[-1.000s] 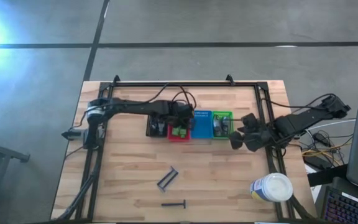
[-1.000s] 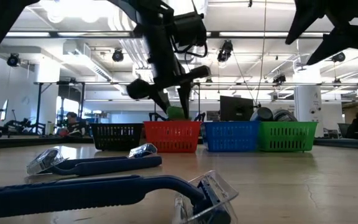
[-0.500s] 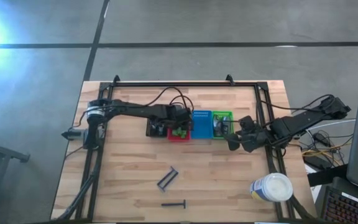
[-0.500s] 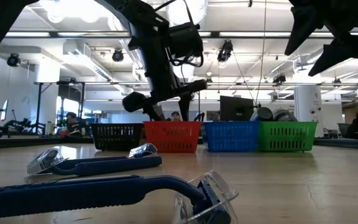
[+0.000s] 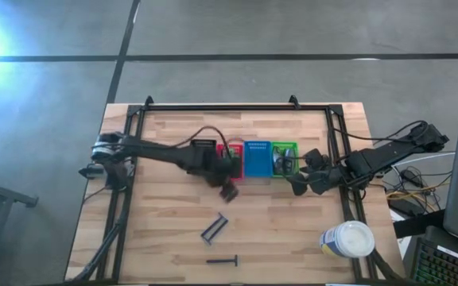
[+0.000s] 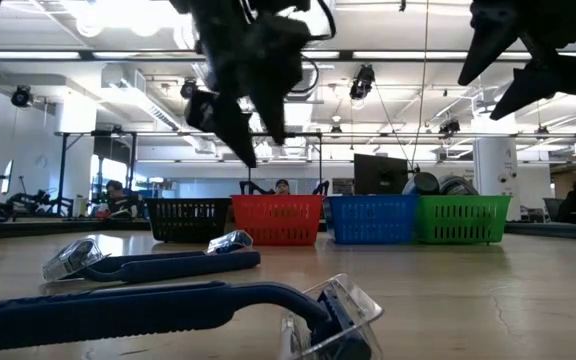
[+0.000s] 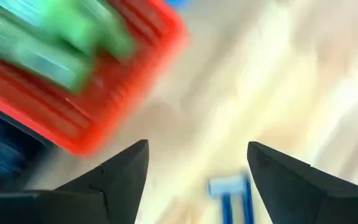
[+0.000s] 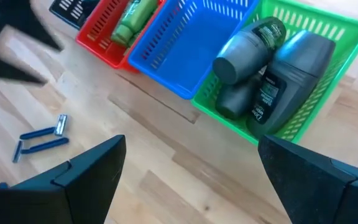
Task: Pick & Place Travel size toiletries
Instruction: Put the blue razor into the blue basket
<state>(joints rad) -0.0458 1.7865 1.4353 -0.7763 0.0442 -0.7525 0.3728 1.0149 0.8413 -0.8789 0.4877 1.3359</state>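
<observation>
The razors (image 6: 158, 300) lay nearest the low camera, flat on the wooden table (image 5: 293, 230): a pair side by side mid-table (image 5: 214, 228) and a single one (image 5: 222, 260) closer to the front edge. They looked light, stiff and thin, with slick plastic handles and clear caps on the heads. A grip across the middle of the handle seemed safest. The low profile would leave the fingers little to catch, and a pinch near the head might pivot it.

Above and just beyond the pair, the left gripper (image 5: 227, 187) hung with its fingers spread wide and nothing between them, near the front of the red basket (image 5: 230, 156).

Further back stood the row of baskets. The red one held green bottles (image 8: 129, 20), the blue one (image 8: 179, 43) looked empty, and the green one (image 8: 303, 68) held dark grey bottles (image 8: 263, 62). The right gripper (image 5: 299, 181) waited just beside the green basket, also spread wide and empty.

A white tub (image 5: 347, 238) stood at the right front corner. Behind the table lay an open workshop with ceiling lights.
</observation>
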